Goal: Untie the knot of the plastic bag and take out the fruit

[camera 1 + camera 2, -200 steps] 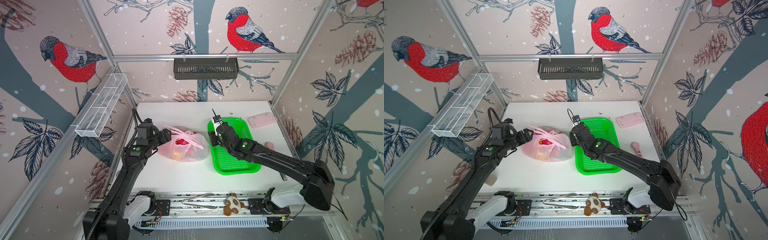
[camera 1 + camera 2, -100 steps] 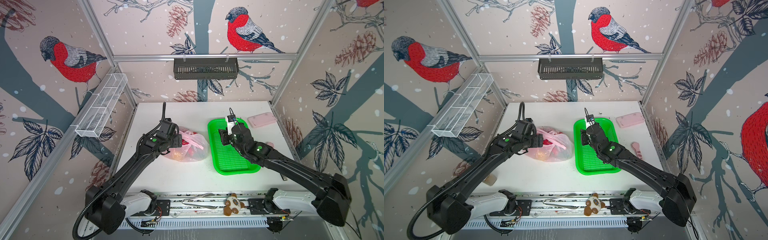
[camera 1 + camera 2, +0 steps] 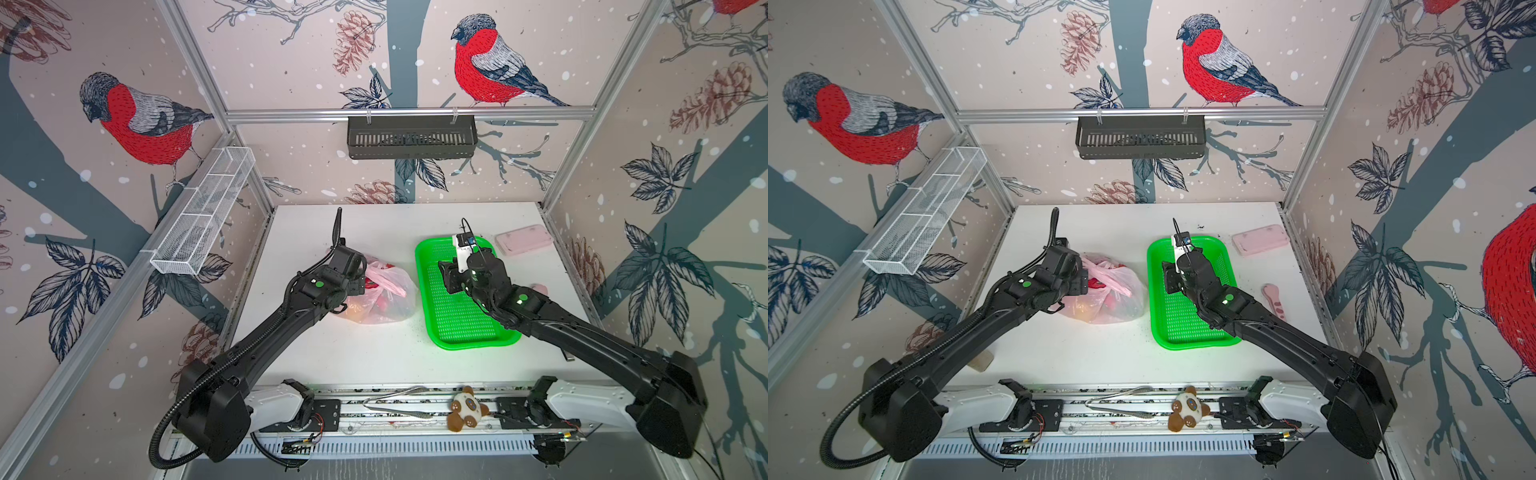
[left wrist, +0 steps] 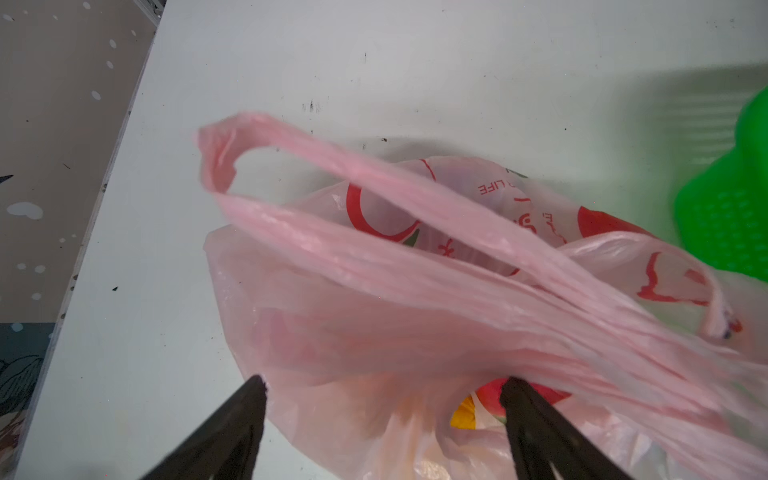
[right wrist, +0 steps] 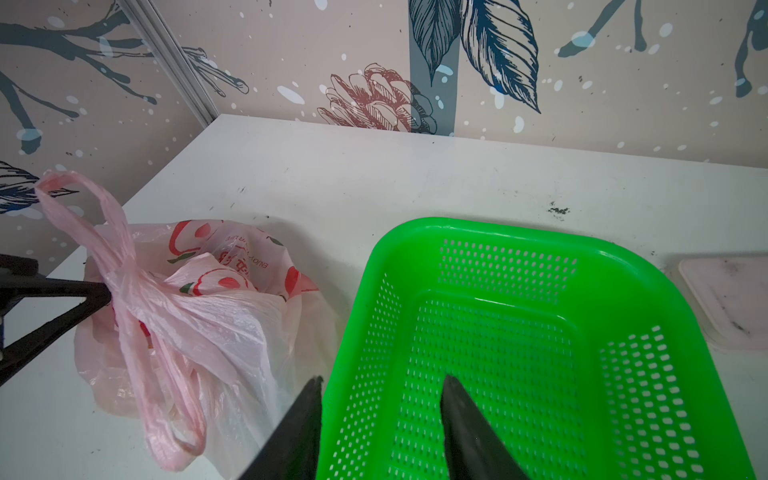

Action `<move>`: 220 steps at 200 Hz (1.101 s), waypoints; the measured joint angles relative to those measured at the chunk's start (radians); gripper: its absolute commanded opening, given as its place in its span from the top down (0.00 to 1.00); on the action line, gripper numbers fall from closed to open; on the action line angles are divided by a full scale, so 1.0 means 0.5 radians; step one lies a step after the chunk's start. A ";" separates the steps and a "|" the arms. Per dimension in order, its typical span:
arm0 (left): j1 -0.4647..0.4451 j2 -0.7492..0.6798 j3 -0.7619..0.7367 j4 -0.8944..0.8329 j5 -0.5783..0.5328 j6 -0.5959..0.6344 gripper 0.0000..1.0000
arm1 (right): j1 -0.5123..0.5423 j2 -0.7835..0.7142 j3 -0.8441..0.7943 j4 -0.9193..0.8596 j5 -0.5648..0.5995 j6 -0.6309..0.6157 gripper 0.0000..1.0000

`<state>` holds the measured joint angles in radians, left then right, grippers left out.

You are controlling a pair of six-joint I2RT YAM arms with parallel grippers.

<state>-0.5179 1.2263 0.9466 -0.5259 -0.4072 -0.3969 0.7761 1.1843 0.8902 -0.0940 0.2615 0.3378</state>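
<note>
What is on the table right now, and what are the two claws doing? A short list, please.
Plastic bag: pink, on the table, handles gathered.
Fruit: inside the bag, red and orange showing through.
Green tray: empty, right of the bag.
Left gripper: open, straddling the bag.
Right gripper: open, holding nothing, over the tray's edge.
Pink case: near the far right corner.

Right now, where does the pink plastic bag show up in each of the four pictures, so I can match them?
Top view: the plastic bag sits left of centre on the table.
Top view: the plastic bag again, same spot.
Left wrist: the plastic bag fills most of the picture.
Right wrist: the plastic bag lies beside the green tray.
Shared landmark: the green tray, next to the bag in every view.
</note>
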 measured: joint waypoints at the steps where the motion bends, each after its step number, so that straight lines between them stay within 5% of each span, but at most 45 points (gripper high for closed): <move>1: 0.000 0.000 -0.002 0.005 -0.002 0.000 0.12 | 0.000 0.002 0.000 0.001 0.000 0.000 0.52; 116: 0.000 0.240 -0.060 0.518 -0.043 0.114 0.18 | -0.005 0.097 0.106 0.011 -0.021 -0.010 0.52; 149: 0.000 0.331 0.027 0.517 -0.102 0.127 0.37 | -0.004 0.113 0.119 0.026 -0.036 -0.011 0.52; 187: 0.000 0.333 0.053 0.520 -0.195 0.085 0.44 | 0.033 0.172 0.138 0.069 -0.056 -0.056 0.50; 220: 0.000 0.181 -0.124 0.636 -0.224 -0.060 0.60 | 0.173 0.333 0.241 0.067 -0.039 -0.127 0.49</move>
<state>-0.5179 1.3167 0.8848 -0.2077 -0.5190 -0.4267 0.8627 1.3510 1.0107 -0.0605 0.2420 0.2741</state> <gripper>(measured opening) 0.455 0.510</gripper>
